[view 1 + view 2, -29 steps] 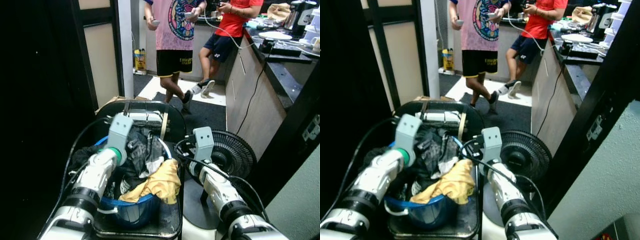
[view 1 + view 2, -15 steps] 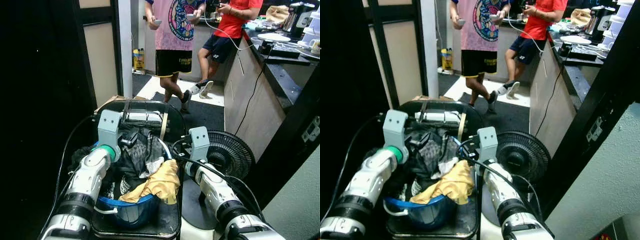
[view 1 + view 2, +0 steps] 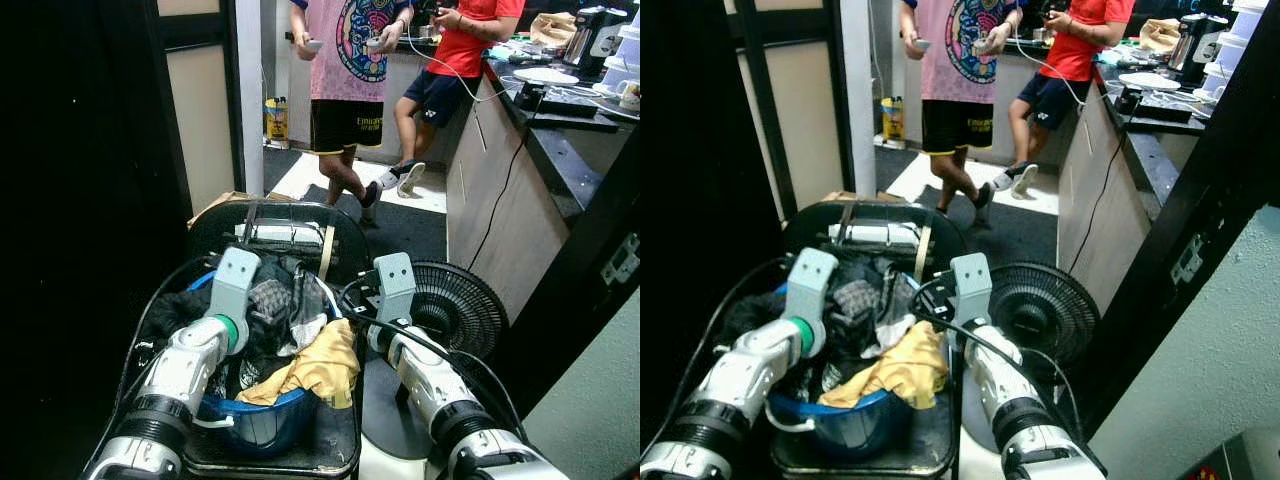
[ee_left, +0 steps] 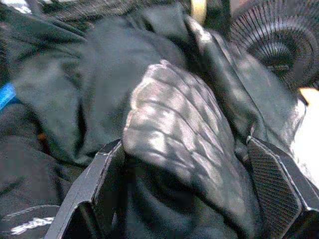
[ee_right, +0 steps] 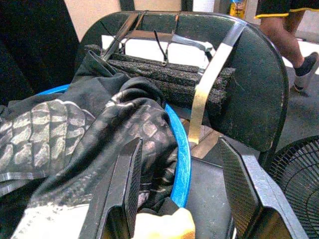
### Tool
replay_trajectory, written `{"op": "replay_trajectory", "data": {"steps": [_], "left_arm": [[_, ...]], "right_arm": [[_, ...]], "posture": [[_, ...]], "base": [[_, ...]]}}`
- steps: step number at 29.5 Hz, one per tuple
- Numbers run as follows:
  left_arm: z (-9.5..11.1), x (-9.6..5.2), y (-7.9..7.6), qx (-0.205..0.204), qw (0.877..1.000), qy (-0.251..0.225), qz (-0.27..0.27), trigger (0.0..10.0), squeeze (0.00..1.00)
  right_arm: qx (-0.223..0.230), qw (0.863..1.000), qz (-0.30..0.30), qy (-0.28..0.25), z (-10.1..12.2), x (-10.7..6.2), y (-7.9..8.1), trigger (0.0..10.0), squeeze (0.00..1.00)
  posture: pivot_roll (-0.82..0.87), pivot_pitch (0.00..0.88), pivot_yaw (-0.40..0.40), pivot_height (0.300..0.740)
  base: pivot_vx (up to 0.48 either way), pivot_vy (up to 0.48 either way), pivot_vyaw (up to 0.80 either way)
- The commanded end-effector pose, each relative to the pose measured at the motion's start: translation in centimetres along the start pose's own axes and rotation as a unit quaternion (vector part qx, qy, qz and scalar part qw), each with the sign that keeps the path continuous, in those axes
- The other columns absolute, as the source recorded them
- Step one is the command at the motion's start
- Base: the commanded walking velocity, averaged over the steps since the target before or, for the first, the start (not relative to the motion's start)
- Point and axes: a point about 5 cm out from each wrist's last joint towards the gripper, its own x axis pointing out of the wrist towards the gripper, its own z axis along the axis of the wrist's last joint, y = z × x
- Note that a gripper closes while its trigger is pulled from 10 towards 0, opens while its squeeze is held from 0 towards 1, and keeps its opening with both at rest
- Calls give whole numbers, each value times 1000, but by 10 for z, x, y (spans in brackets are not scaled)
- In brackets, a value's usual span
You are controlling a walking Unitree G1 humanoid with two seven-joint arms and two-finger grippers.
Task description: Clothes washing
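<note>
A blue basin (image 3: 262, 424) heaped with clothes stands on a black chair (image 3: 345, 236). A yellow garment (image 3: 322, 366) hangs over the basin's near right rim. A dark scale-patterned garment (image 4: 184, 124) lies on top of the heap. My left gripper (image 4: 185, 145) is pushed down into the pile, open, with that patterned garment bulging between its fingers. My right gripper (image 5: 179, 145) is open and holds nothing, hovering over the basin's blue rim (image 5: 180, 164) by the chair back.
A black floor fan (image 3: 458, 312) stands close to the right of the chair. Two people (image 3: 350, 60) stand in the passage ahead, beside a kitchen counter (image 3: 565, 135) on the right. A dark wall and a door frame (image 3: 248, 90) close off the left.
My left arm has swung back to the right and dropped lower into the clothes, so the patterned garment now sits between its fingers. The right arm has barely shifted.
</note>
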Motion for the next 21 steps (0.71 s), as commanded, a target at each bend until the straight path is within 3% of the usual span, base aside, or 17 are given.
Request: {"op": "replay_trajectory", "data": {"steps": [1,7,8,9,10,12,13,21], "left_arm": [[-4,2,-2,8,1000,18,-11,10000,0],[-16,9,-19,-7,997,59,-57,10000,0],[-21,10,-25,-14,995,73,-68,8941,0],[-21,10,-25,-14,995,73,-68,8941,0],[-26,9,-28,-20,994,83,-71,1137,0],[-26,9,-28,-20,994,83,-71,1137,0],[-31,8,-29,-29,993,94,-69,0,0],[-40,4,-26,-51,992,97,-63,0,0]], "right_arm": [[-2,1000,-9,6,-4,-3,-4,10000,0],[-3,1000,-20,5,-5,-6,-9,10000,0],[-3,1000,-22,5,-5,-6,-11,10000,0],[-3,1000,-22,5,-5,-6,-11,10000,0],[-4,1000,-24,5,-5,-7,-12,10000,0],[-4,1000,-24,5,-5,-7,-12,10000,0],[-5,1000,-26,5,-5,-7,-12,10000,0],[-7,1000,-23,6,-3,-6,-12,10000,0]], "posture": [[-11,0,-8,740],[-37,0,15,740],[-41,0,21,740],[-41,0,21,740],[-42,0,21,740],[-42,0,21,740],[-42,0,20,740],[-30,0,4,740]], "base": [[0,0,0],[0,0,0],[0,0,0],[0,0,0],[0,0,0],[0,0,0],[0,0,0],[0,0,0]]}}
